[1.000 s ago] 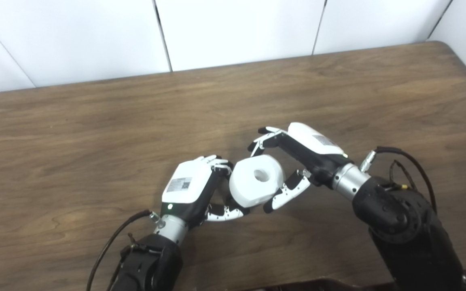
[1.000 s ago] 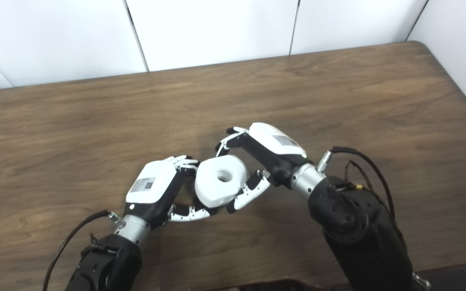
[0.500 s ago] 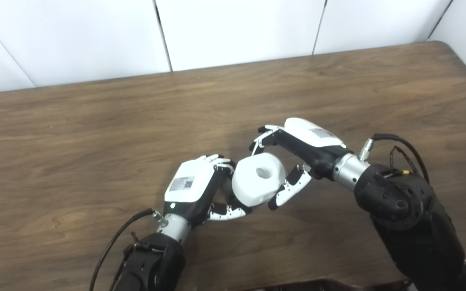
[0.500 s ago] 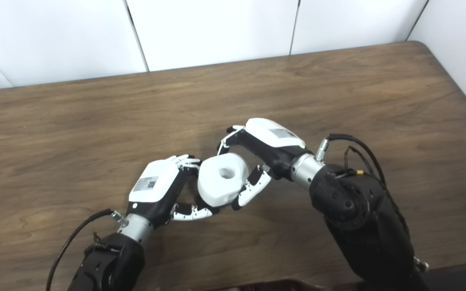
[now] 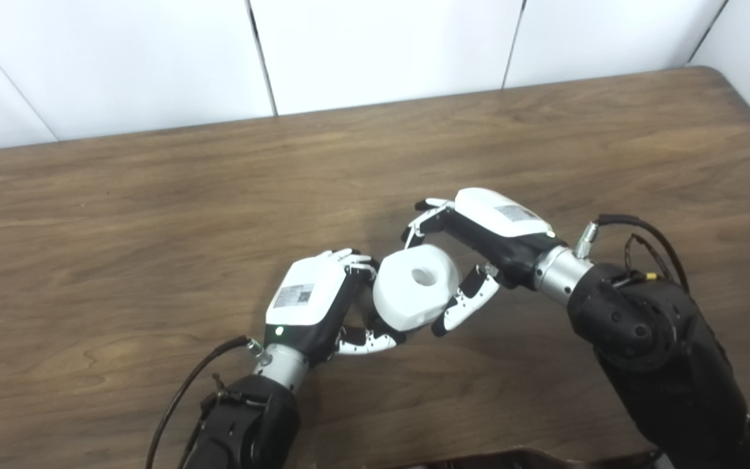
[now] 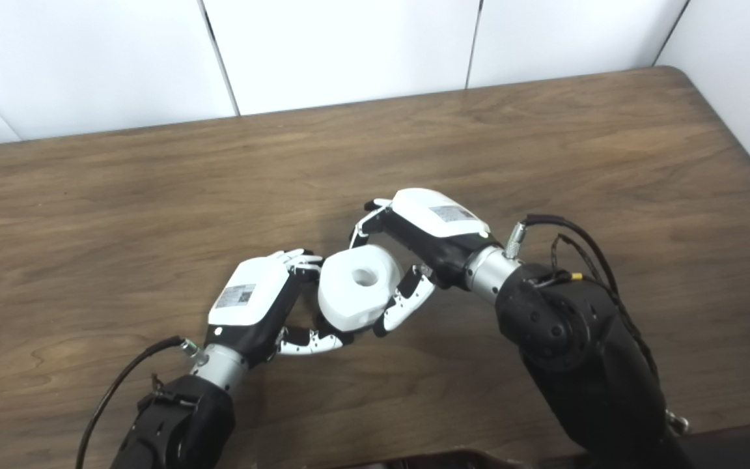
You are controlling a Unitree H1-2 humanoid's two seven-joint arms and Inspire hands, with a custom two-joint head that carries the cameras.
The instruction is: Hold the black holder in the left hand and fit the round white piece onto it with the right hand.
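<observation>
A round white piece (image 5: pixel 407 299) with a hole in its top face hangs just above the wooden table (image 5: pixel 153 221), between my two hands. My right hand (image 5: pixel 482 238) is shut on it, fingers (image 5: pixel 422 221) over its far side and thumb (image 5: pixel 463 307) on its near right side. My left hand (image 5: pixel 313 303) is curled shut against the piece's left side, its thumb (image 5: pixel 365 342) under the piece. The black holder stays almost wholly hidden behind the left hand and the white piece. The right eye view shows the same white piece (image 6: pixel 355 290).
White wall panels (image 5: pixel 381 45) stand behind the table's far edge. The table's rounded back right corner (image 5: pixel 717 71) lies close to the wall. Loose cables (image 5: pixel 635 225) loop off my right wrist, and another cable (image 5: pixel 186 384) trails from my left wrist.
Both hands have shifted a little: the right hand rose and drew slightly left, the left hand edged right. The white piece stays held between them, tipped a touch more upward.
</observation>
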